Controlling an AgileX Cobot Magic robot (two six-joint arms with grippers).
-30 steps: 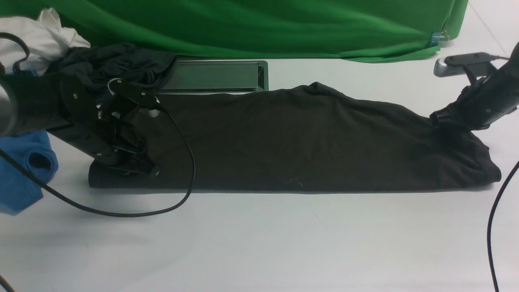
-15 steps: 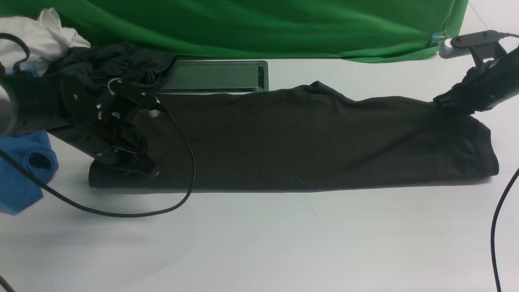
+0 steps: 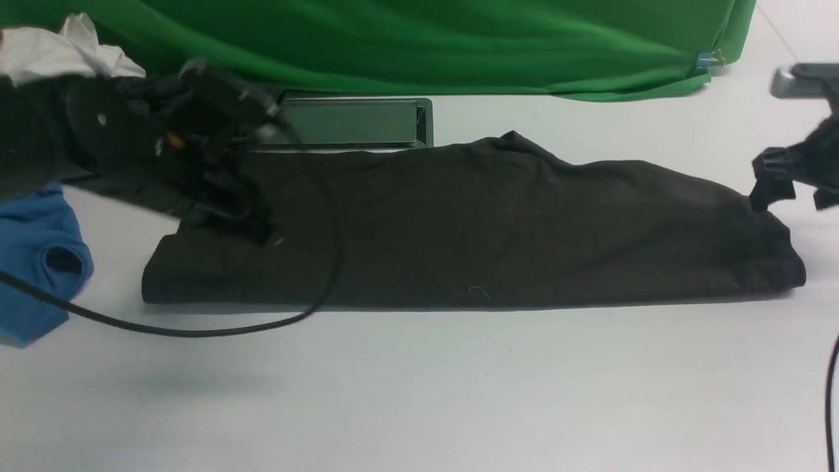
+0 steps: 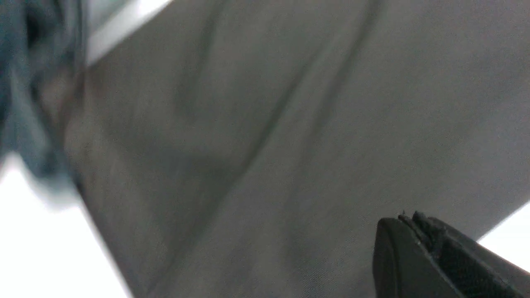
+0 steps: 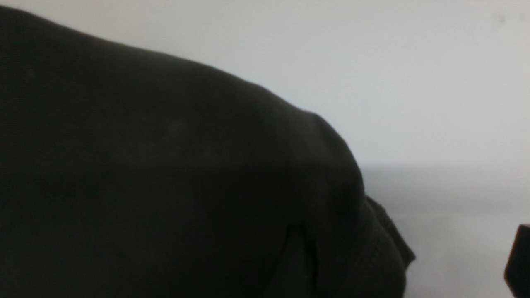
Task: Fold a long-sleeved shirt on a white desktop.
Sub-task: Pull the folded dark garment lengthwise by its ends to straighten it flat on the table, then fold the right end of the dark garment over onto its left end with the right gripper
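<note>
Since the shirt (image 3: pixel 472 223) lies as a folded band across the counter (image 3: pixel 419 393), right claw (image 3: pixel 788 200) spread just off its 3 o'clock end, left claw (image 3: pixel 239 223) closed at 9 o'clock (pinch unclear), lengthwise fold looks done; next: regrip one end, fold across.

We are seeing the left gripper (image 3: pixel 229 219) as blur; the edge is cutting off the right gripper (image 3: pixel 791 196).
</note>
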